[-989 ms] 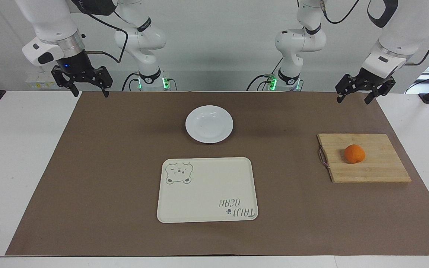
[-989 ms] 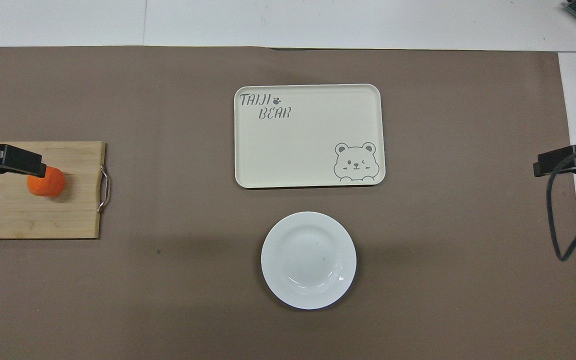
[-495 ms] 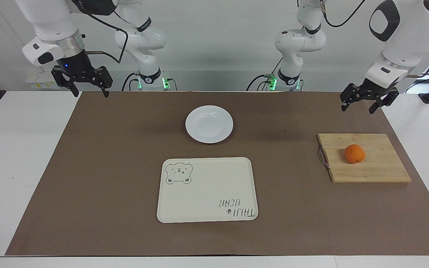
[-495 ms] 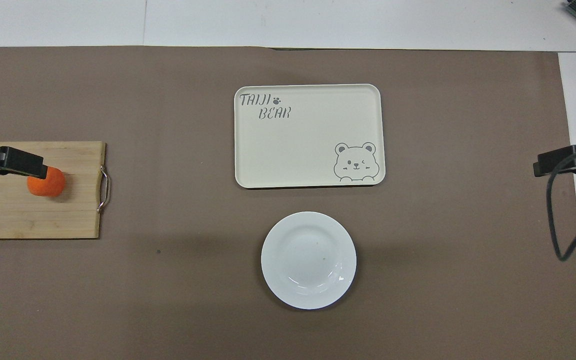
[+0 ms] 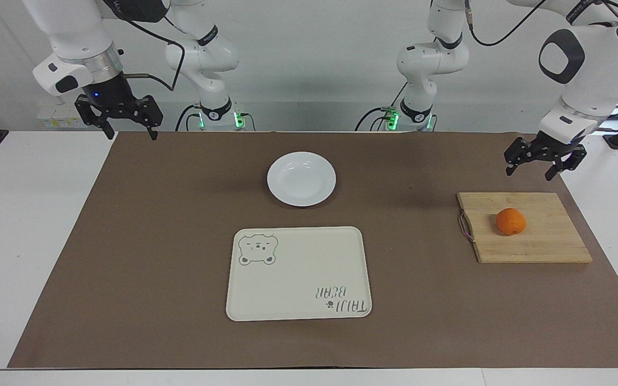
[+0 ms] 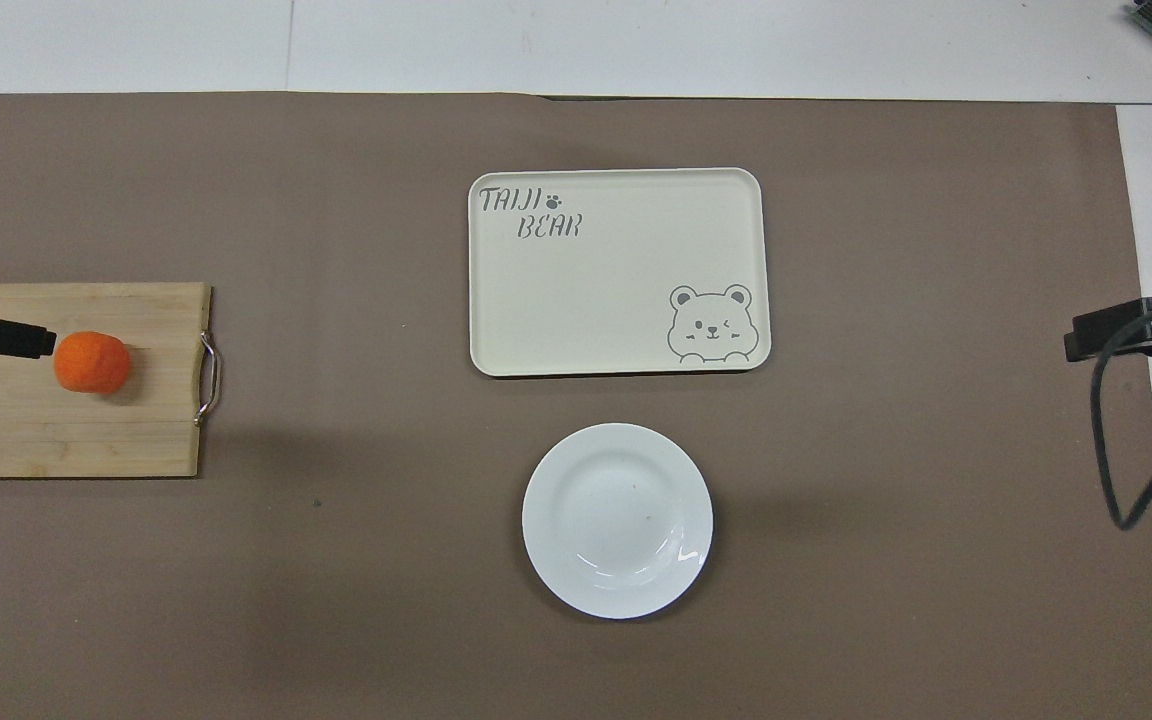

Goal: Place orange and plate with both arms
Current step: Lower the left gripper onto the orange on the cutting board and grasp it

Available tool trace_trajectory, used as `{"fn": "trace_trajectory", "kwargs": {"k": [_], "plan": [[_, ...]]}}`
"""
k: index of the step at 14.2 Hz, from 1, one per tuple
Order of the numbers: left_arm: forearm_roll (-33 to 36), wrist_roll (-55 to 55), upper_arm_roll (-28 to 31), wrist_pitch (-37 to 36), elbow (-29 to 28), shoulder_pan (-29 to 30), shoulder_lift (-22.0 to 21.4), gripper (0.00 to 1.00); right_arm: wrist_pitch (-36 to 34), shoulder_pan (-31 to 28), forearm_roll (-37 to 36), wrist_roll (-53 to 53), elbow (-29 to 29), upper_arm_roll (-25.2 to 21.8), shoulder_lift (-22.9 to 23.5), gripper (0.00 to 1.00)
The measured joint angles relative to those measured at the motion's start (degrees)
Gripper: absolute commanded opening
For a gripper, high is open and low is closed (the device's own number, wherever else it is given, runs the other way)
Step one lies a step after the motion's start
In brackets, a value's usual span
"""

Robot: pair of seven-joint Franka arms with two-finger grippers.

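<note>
A matt brown paper-like sheet (image 5: 169,225) is spread over the smooth white desk (image 5: 24,225). The plate (image 5: 301,178) is seen as glossy white, ceramic by its look, with highlights on its rim. The tray (image 5: 298,273) appears as smooth cream plastic with a dull sheen. The cutting board (image 5: 545,241) is made of pale jointed wood strips, and a thin metal handle (image 6: 208,378) is fixed to it. The orange (image 5: 510,221) has a matt, finely dimpled skin.

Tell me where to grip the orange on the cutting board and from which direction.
Grip the orange across its widest middle, coming straight down from above. It is round and sits alone on the flat cutting board, so nothing blocks either finger. The open left gripper, nearest it, is probably the one to use.
</note>
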Motion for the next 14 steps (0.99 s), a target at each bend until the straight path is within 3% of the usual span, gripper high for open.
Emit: {"fn": "trace_trajectory", "kwargs": {"k": [5,8,14], "plan": [[0.0,1.7,0.0,8.6,-5.1,1.7,3.1,1.0,0.0,0.1,0.8,1.1,-2.2,0.2,-1.7,1.0],[0.0,2.8,0.0,14.2,-6.5,2.8,7.1,1.0,0.0,0.1,0.9,1.9,-2.3,0.4,-1.8,1.0],[-0.1,3.2,0.0,18.1,-7.0,3.4,11.7,1.0,0.0,0.1,0.9,2.0,-2.4,0.4,-1.8,1.0]]}}
